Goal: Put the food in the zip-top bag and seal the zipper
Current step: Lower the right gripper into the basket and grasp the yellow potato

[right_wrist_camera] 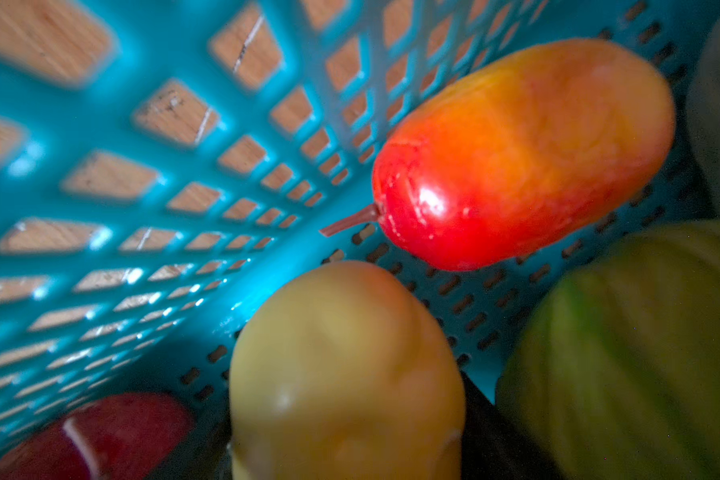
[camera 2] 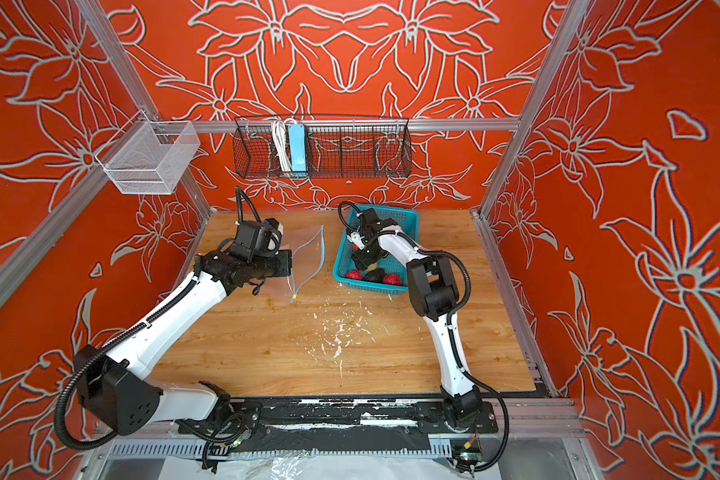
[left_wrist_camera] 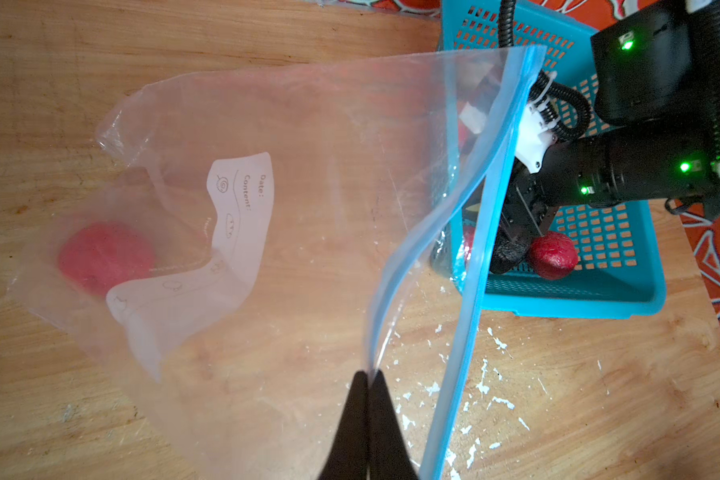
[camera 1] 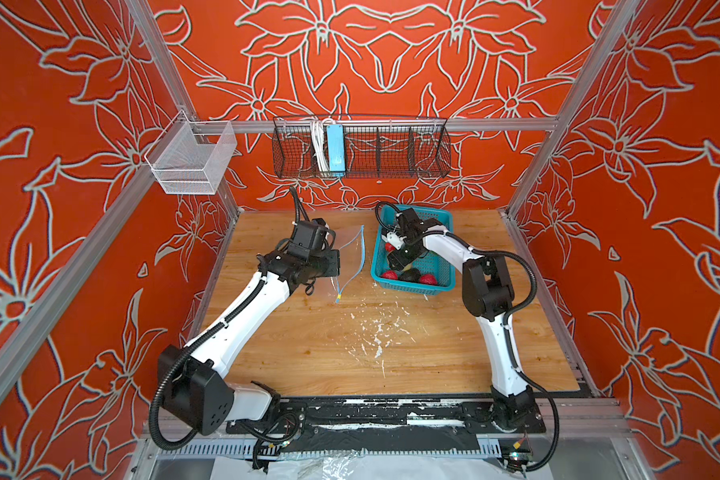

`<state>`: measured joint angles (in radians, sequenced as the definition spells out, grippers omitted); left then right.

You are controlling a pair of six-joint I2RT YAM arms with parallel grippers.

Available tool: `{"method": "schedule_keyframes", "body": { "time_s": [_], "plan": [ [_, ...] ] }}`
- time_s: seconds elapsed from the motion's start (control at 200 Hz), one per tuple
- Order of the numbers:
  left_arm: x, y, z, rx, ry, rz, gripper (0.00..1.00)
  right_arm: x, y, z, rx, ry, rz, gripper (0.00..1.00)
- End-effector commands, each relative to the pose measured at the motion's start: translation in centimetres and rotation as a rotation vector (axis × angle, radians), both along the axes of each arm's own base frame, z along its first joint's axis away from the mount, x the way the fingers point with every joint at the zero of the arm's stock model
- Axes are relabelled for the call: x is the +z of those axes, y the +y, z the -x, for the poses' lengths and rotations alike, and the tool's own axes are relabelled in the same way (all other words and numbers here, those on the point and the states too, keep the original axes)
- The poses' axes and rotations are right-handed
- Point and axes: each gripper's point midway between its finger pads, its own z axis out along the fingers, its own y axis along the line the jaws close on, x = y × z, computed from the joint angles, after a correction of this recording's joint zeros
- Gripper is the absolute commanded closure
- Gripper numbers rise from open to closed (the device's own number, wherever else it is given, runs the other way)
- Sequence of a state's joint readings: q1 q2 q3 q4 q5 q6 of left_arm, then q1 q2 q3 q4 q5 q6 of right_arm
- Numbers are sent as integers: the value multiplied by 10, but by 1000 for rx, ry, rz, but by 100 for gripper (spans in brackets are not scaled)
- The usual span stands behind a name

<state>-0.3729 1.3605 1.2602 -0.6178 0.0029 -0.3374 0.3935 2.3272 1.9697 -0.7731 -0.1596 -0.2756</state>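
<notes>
The clear zip-top bag [camera 1: 350, 253] [left_wrist_camera: 308, 208] lies on the wooden table with one red fruit [left_wrist_camera: 100, 257] inside. Its mouth gapes towards the basket, and the blue zipper [left_wrist_camera: 487, 249] has its slider tab [camera 1: 339, 297] at the near end. My left gripper [left_wrist_camera: 368, 374] [camera 1: 337, 270] is shut on one lip of the mouth. My right gripper [camera 1: 406, 264] [right_wrist_camera: 346, 436] reaches into the teal basket [camera 1: 437, 286], a dark finger on either side of an orange-yellow pepper [right_wrist_camera: 341, 353]; contact is unclear. A red-orange fruit [right_wrist_camera: 516, 153], green cabbage [right_wrist_camera: 641, 353], dark avocado [camera 1: 410, 275] and red fruits [camera 1: 389, 274] lie nearby.
The basket stands at the back right of the table, close to the bag's mouth. White flecks [camera 1: 375, 332] mark the table's middle. On the back rail hangs a black wire basket with a light-blue power strip [camera 1: 335, 149], and on the left side rail a white mesh basket [camera 1: 192, 158].
</notes>
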Motion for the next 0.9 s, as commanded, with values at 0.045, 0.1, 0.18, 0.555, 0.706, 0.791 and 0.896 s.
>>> {"method": "schedule_keyframes", "body": {
  "time_s": [0.045,0.1,0.18,0.555,0.706,0.791,0.896],
  "plan": [
    [0,0,-2,7,-5,3,100,22,5,1,-68,-17,-60,36],
    [0,1,-2,8,-4,2,100,32,5,0,-96,-45,-91,36],
    [0,1,-2,8,-8,-1,100,45,8,-2,-133,-73,-138,36],
    [-1,3,-3,18,-9,-4,100,62,12,-5,-280,-89,-260,37],
    [1,3,-2,18,-15,4,100,67,8,-4,-363,-95,-302,37],
    [1,3,-2,26,-12,9,100,66,6,-1,-401,-92,-324,37],
    [3,4,-1,28,-22,12,100,71,2,2,-452,-104,-351,38]
  ]
}}
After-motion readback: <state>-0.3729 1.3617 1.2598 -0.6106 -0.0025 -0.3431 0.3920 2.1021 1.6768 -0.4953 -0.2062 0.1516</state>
